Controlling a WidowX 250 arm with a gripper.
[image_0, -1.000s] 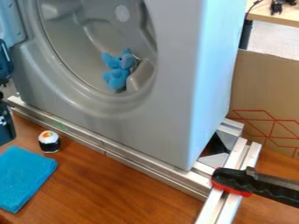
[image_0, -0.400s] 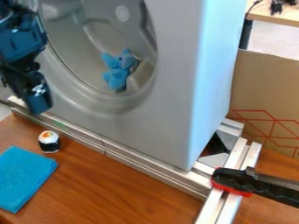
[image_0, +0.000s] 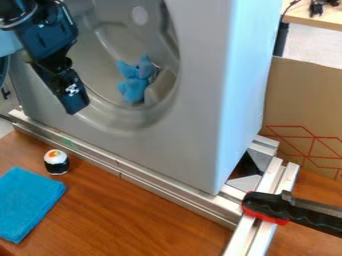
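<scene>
Gripper (image_0: 76, 104) hangs at the rim of the washer (image_0: 194, 120) opening, angled down; can't tell if it's apart, together or clamped on sth. Nearest item: blue plush toy (image_0: 135, 82), sitting low inside the drum (image_0: 107, 65), well apart from gripper, next to the grey drum lifter (image_0: 160, 86), which prob. props it up. Washer stands on metal rails (image_0: 157, 183), presumably to give it a firm, level base on the table (image_0: 160, 222). Clamp w/ black-and-red handle (image_0: 267, 206) lies over the side rails, prob. fixing the frame so it won't shift. Sushi-roll toy (image_0: 56, 162) stands upright near the front rail; blue cloth (image_0: 27, 202) lies flat just beside it, easy to get at.
</scene>
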